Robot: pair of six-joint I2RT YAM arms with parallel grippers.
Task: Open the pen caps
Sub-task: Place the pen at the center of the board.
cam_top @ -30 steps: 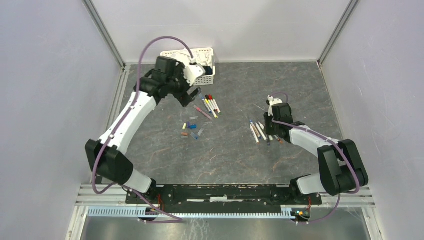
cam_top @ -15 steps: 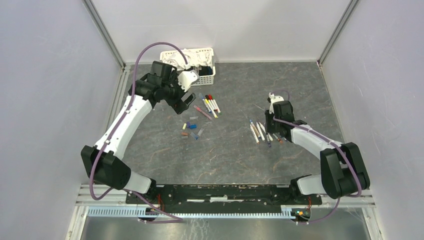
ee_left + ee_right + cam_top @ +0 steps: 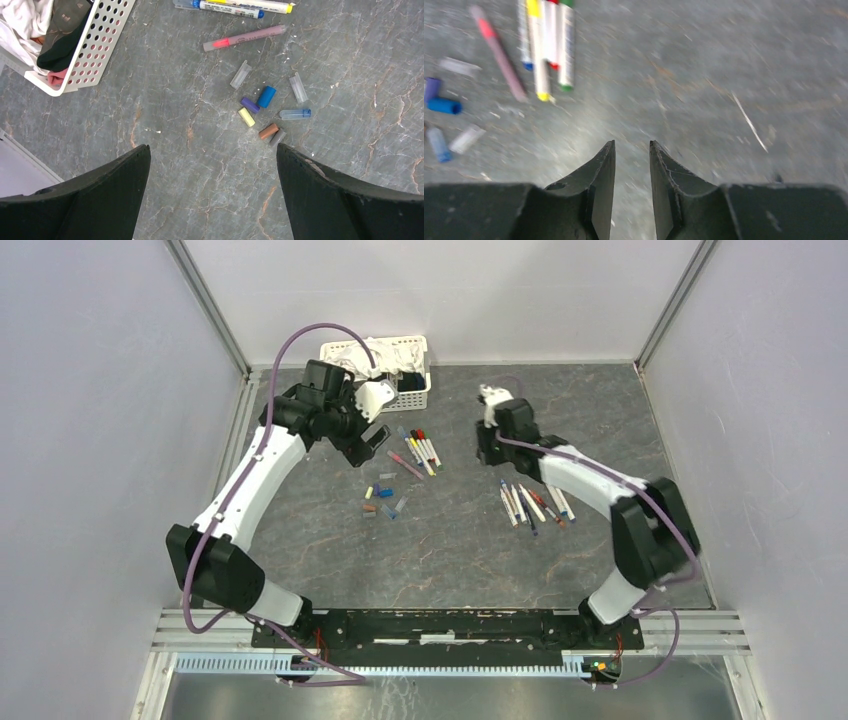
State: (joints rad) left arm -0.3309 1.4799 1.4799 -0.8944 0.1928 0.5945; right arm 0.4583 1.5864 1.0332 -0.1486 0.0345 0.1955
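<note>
smooth plastic pen caps, matt stone-look table

Grey marbled worktop. White slotted basket stands at far-left corner. Near basket, row of pens lies side by side, pink pen slanted just beside. Nearer, loose caps scattered: blue, purple, yellow, brown, several clear. Right of centre, second pen bunch, well apart from caps.

Left pincer spread wide, right pincer only narrowly parted.
</note>
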